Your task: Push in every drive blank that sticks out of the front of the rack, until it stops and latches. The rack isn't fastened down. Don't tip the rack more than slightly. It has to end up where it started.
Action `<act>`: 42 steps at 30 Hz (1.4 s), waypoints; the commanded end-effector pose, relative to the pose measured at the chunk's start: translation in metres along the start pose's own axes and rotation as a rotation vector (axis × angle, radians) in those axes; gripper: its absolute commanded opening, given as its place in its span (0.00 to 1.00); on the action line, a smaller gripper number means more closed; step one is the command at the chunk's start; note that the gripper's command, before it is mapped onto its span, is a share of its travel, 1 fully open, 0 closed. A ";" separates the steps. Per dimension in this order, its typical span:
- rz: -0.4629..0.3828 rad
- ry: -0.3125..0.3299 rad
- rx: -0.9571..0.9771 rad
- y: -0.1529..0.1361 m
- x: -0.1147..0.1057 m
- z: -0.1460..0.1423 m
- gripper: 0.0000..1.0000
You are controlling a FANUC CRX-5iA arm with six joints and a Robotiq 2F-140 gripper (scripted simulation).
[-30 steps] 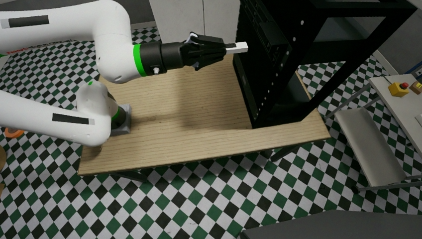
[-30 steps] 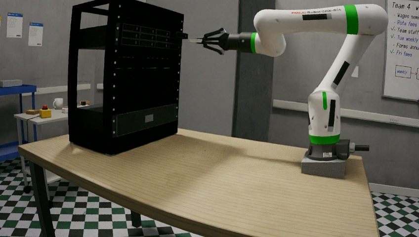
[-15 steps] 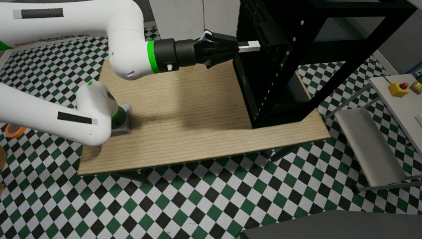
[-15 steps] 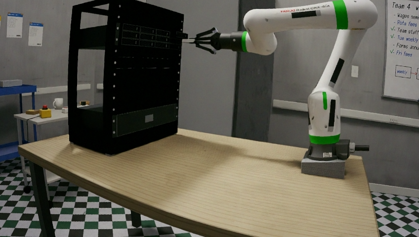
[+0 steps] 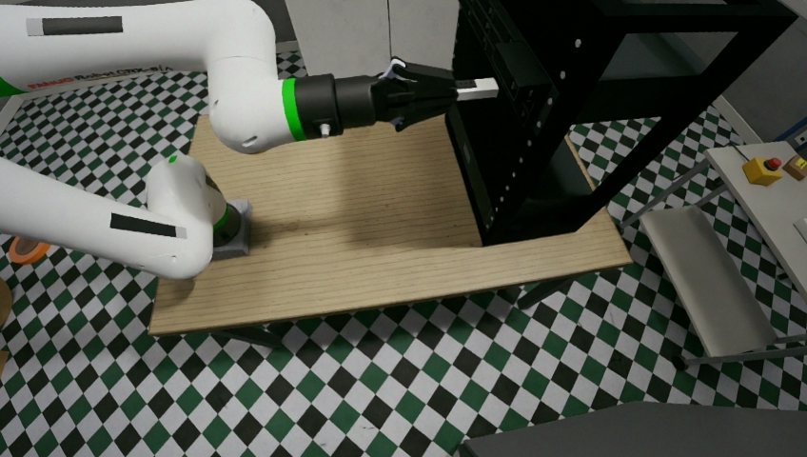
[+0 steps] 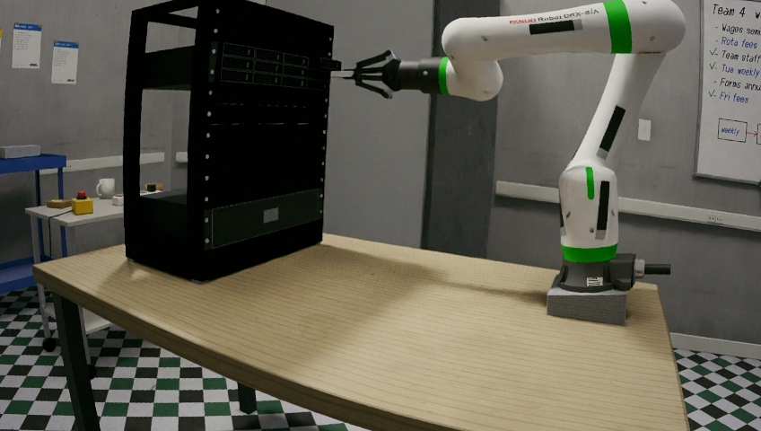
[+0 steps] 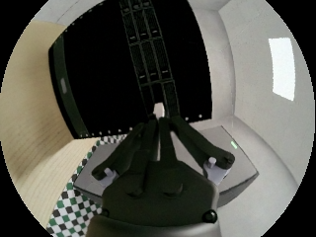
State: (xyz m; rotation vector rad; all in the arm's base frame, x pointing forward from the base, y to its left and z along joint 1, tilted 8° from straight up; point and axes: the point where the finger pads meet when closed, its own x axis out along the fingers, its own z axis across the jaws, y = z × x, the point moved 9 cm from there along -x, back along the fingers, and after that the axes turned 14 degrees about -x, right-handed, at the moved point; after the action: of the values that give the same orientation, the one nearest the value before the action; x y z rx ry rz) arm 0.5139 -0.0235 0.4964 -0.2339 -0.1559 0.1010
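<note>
At the front of the tall black metal rack (image 5: 634,23) (image 6: 203,160) (image 7: 99,74), a protruding black rectangular drive blank (image 5: 518,62) (image 6: 329,64) (image 7: 170,96) is seen slightly above the narrowly closed black gripper (image 5: 478,89) (image 6: 341,74) (image 7: 160,109), whose pale tips are pointed rackward, roughly along the blank's apparent push direction.

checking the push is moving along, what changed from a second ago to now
The arm has carried the closed fingers forward, toward the front of the rack. Nothing visibly taken or let go. The rack and the drive blank sticking out look unmoved.
</note>
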 end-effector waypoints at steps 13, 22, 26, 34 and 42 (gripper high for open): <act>-0.001 -0.002 0.000 0.000 0.000 0.001 0.10; -0.001 -0.002 0.000 0.000 0.004 0.001 0.10; -0.001 -0.002 0.000 0.000 0.007 0.001 0.10; -0.001 -0.002 0.000 0.000 0.010 0.001 0.10; -0.001 -0.002 0.000 0.000 0.014 0.001 0.10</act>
State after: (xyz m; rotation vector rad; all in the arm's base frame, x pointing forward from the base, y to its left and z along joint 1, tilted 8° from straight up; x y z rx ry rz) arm 0.5266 -0.0218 0.4981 -0.2339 -0.1557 0.1008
